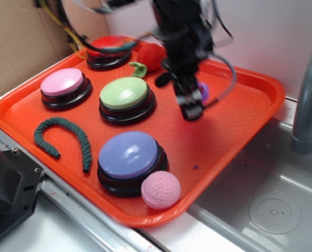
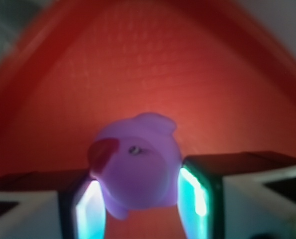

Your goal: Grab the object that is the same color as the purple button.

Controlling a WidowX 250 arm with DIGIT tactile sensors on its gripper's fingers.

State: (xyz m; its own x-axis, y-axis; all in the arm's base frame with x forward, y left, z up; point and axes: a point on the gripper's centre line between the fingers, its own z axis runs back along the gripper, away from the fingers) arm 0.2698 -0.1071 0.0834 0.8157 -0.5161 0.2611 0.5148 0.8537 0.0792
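Note:
The object, a tiny purple rubber duck (image 1: pixel 203 93) with a red beak, is held between my gripper (image 1: pixel 193 105) fingers over the middle-right of the orange tray (image 1: pixel 240 121). In the wrist view the duck (image 2: pixel 138 164) fills the gap and touches both lit pads (image 2: pixel 195 196), with my gripper (image 2: pixel 140 201) shut on it and orange tray floor behind. It looks raised off the tray, though the blur makes the height hard to judge. The purple button (image 1: pixel 128 152), a large periwinkle dome on a black base, sits at the tray's front, well left of and below the gripper.
Also on the tray are a pink button (image 1: pixel 63 82), green button (image 1: pixel 124 93), red button (image 1: pixel 108 47), red knitted ball (image 1: pixel 152 55), small green piece (image 1: pixel 138 68), dark green fuzzy cord (image 1: pixel 61 137) and pink knitted ball (image 1: pixel 160 190). A grey sink (image 1: pixel 271 210) and faucet pipe (image 1: pixel 308 94) stand to the right.

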